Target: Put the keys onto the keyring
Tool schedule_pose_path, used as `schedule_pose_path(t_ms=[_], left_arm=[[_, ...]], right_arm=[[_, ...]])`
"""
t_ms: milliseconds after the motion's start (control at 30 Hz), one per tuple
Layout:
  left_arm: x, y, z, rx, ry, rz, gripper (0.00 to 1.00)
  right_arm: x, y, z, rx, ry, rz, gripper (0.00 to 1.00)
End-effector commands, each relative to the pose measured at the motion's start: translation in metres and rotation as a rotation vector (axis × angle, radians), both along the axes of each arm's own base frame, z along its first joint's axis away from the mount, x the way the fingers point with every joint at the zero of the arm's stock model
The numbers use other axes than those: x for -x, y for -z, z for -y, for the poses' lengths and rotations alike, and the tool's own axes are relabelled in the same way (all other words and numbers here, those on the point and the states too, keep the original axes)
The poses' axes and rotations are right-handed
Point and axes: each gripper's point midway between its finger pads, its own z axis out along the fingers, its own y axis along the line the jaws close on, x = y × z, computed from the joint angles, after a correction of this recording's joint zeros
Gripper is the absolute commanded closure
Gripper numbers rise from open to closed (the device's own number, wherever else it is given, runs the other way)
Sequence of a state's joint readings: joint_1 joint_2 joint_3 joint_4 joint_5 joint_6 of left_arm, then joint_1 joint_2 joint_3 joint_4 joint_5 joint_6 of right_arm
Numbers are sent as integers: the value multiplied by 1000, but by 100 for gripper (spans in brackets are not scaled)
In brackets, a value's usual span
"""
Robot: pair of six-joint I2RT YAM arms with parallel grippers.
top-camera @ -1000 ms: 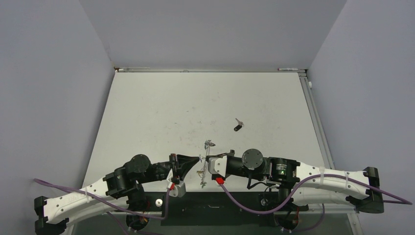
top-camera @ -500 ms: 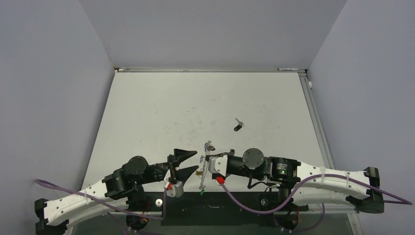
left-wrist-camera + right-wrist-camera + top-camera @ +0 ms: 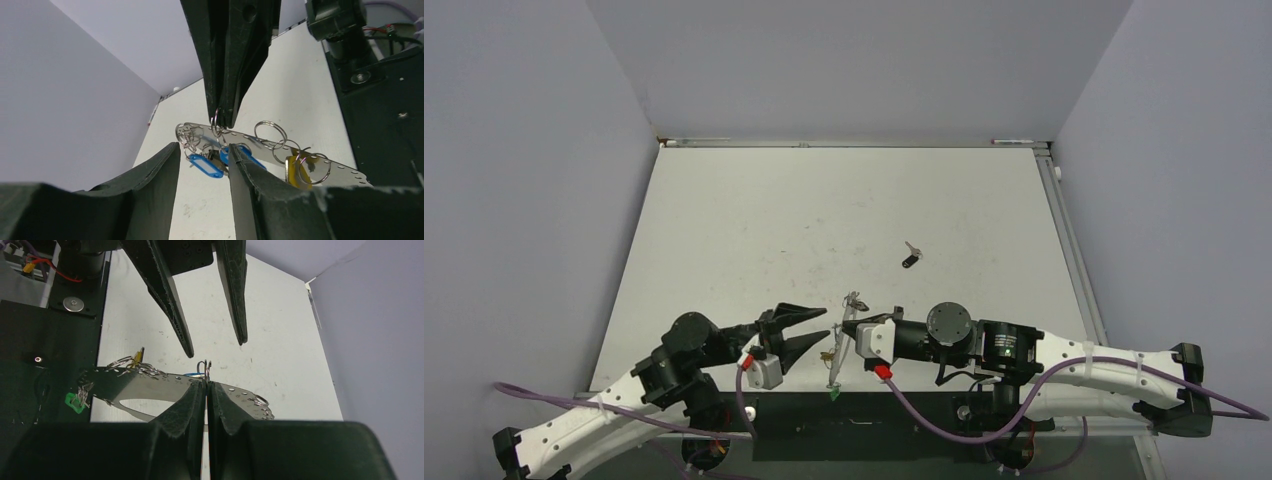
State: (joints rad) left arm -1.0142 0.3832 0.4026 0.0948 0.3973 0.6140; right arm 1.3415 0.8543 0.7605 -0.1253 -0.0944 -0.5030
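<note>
Holding the keyring (image 3: pixel 150 382) pinched in my right claw (image 3: pixel 205 385); left claw (image 3: pixel 827 324) stands parted just beside it.

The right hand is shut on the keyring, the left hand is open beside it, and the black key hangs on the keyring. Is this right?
No: the black key lies on the table, apart from the keyring, as the top view shows. The right hand and left hand are as stated.
</note>
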Motion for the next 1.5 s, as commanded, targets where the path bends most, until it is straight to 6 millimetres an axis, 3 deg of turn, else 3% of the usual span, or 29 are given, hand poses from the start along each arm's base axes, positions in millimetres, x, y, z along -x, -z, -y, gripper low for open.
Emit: schedule_pose_path(t_ms=[0, 500, 900, 1067, 1100, 1333, 1367, 1467], left_arm=[[18, -9, 8, 33, 116, -40, 63], [22, -7, 14, 25, 174, -79, 77], [21, -4, 18, 13, 182, -94, 82], [22, -2, 19, 4, 190, -104, 93], [22, -3, 19, 4, 189, -103, 100], [13, -11, 12, 36, 125, -94, 100], [10, -13, 10, 44, 110, -93, 100], [3, -14, 8, 57, 66, -105, 100]], right_arm=[[8, -44, -6, -145, -46, 11, 95], [18, -44, -11, -140, -84, 9, 95], [24, -42, -14, -133, -121, 3, 95], [26, -39, -15, -126, -134, -6, 95], [27, -38, -16, -125, -137, -7, 95], [26, -32, -17, -102, -129, -15, 95], [24, -31, -16, -93, -117, -19, 94], [19, -26, -13, -61, -79, -40, 77]])
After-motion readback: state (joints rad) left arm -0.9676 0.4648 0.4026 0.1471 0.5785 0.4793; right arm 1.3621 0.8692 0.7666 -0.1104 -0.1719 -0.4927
